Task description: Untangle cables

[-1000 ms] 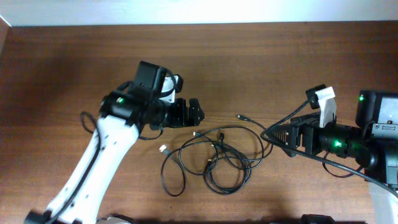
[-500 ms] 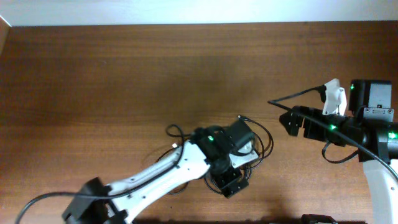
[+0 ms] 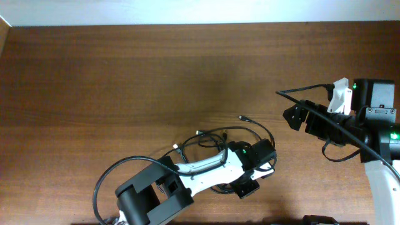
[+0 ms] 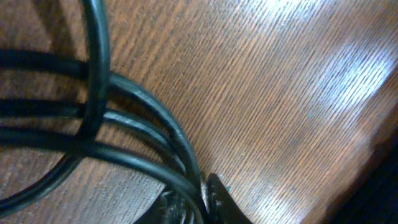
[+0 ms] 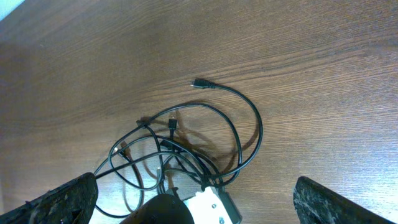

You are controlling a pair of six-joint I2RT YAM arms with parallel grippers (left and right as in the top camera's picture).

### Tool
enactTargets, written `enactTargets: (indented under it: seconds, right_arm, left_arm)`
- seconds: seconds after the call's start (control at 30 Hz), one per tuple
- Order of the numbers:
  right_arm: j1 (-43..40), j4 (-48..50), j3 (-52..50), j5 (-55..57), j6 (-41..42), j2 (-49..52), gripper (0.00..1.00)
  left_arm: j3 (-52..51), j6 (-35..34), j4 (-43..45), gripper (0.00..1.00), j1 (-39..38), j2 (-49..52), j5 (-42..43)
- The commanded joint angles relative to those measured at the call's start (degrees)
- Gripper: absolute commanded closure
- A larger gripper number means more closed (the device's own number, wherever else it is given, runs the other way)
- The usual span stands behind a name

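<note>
the table [image 3: 125, 81] shows its far edge along the top of the overhead view, with broad bare wood behind and to the left of the cables [image 3: 212, 139]. these lie as a loose tangle of loops near the near edge, one plug end [image 3: 241, 117] flung out toward the far right. the left arm reaches in from the bottom edge and crosses the tangle, with the left gripper [image 3: 250, 186] low over its near right part. in the left wrist view only a dark fingertip [image 4: 214, 196] shows against several strands, so i cannot tell how those jaws stand. the right gripper [image 3: 294, 116] hangs well apart to the right, its fingers [image 5: 65, 199] spread wide. the left arm hides part of the tangle.
</note>
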Motion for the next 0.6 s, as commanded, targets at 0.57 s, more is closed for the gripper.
enactTargets:
  seconds: [0.57]
  right_arm:
    - [-12.61,-3.8,0.24,-24.06,-26.91,0.04,0.0]
  left_arm:
    - [-0.98,-11.56,11.61,1.0,10.14,-47.15,-6.47]
